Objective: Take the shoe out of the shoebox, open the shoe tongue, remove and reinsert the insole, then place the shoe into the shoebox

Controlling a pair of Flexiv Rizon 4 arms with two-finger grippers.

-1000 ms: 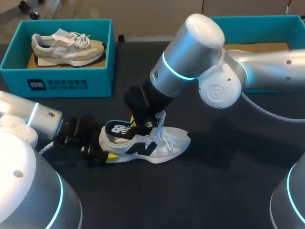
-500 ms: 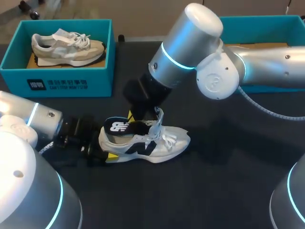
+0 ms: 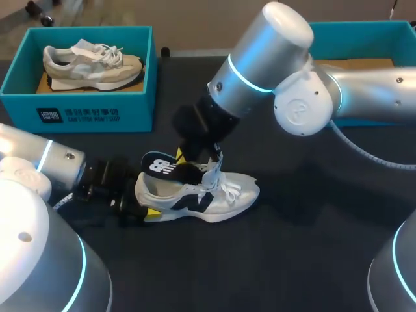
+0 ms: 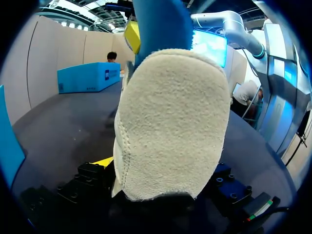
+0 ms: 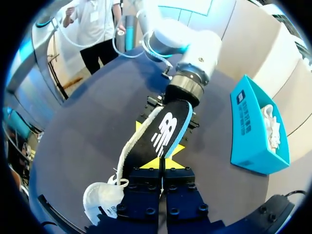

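Observation:
A white shoe [image 3: 208, 198] lies on its sole in the middle of the dark table, toe to the right. My left gripper [image 3: 140, 211] stands wide around the heel [image 4: 170, 122], both fingers against it. A dark insole [image 3: 162, 168] with a blue edge and a white logo sticks up out of the shoe's opening. My right gripper [image 3: 186, 158] is shut on its side edge near the middle, just above the tongue. From the right wrist, the insole [image 5: 163, 131] runs ahead of the gripper [image 5: 162, 165] toward my left arm [image 5: 187, 85]. The blue insole [image 4: 161, 24] rises behind the heel.
A teal shoebox [image 3: 78, 107] holding a beige shoe [image 3: 91, 64] stands at the back left. A second teal box [image 3: 364, 29] sits at the back right, partly behind my right arm. The first shoebox [image 5: 253, 126] lies off to the side of the right gripper.
My right gripper has lifted and drawn back from the shoe, pulling the insole's heel end up and farther out. The left arm and the shoe have stayed put.

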